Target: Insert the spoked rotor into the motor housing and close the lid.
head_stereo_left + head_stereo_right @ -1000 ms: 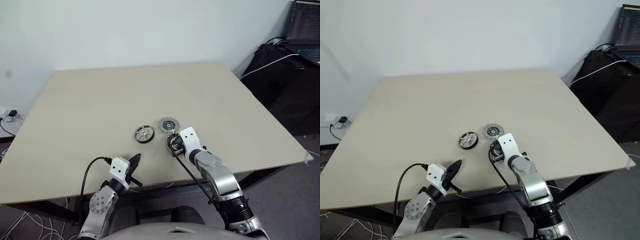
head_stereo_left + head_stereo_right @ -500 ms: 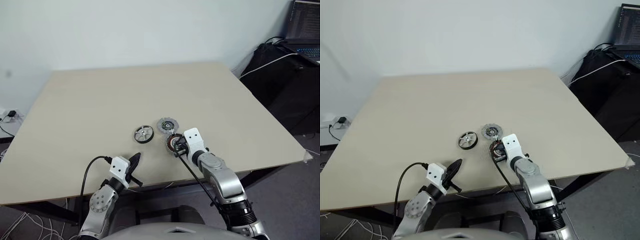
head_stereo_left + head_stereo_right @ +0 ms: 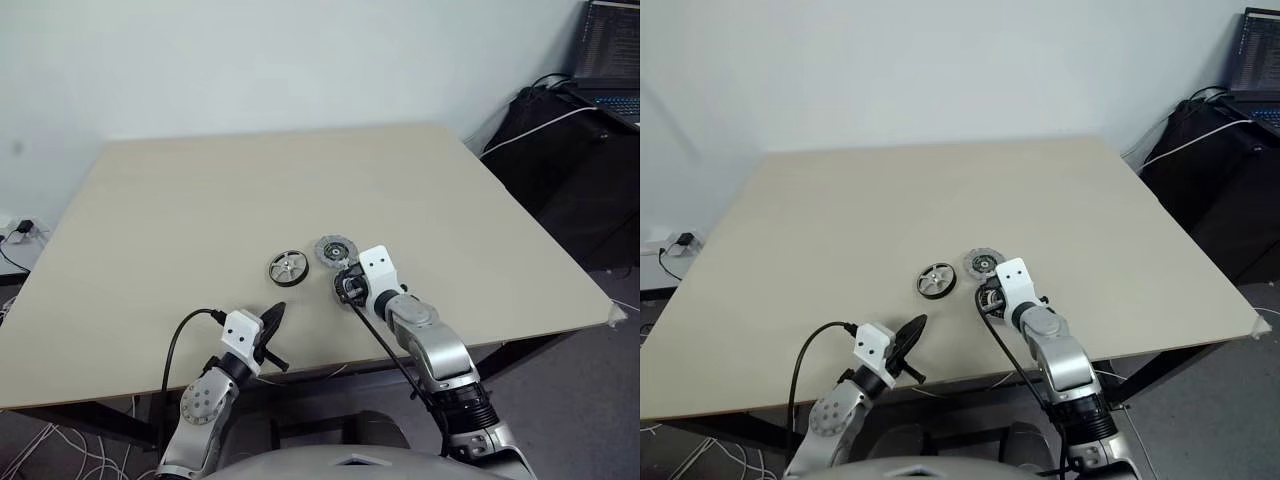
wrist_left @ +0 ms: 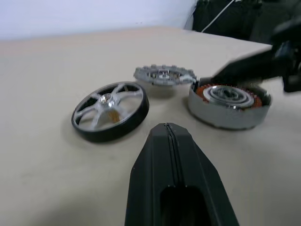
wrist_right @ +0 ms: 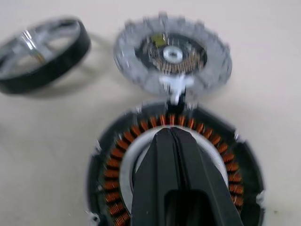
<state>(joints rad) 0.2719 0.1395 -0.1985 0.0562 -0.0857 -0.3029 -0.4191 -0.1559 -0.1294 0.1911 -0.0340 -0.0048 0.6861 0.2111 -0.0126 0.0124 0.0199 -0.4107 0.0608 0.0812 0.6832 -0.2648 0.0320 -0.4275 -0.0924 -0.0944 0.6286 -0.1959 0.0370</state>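
Note:
The spoked rotor (image 3: 287, 267), silver with a dark rim, lies flat on the table, and the left wrist view shows it (image 4: 110, 110) just ahead of my left gripper. The grey ribbed lid (image 3: 334, 250) lies to its right, a little farther back. The motor housing (image 5: 115, 165), with its ring of copper windings, sits in front of the lid. My right gripper (image 5: 170, 132) is shut, with its tip over the housing's pale centre; I cannot tell whether it touches. My left gripper (image 3: 272, 320) is shut and empty near the table's front edge, short of the rotor.
The beige table (image 3: 200, 190) reaches far back and to both sides of the parts. Beyond its right edge stand black bags (image 3: 560, 150) with a white cable, and a laptop (image 3: 610, 50). A black cable (image 3: 180, 340) loops from my left wrist.

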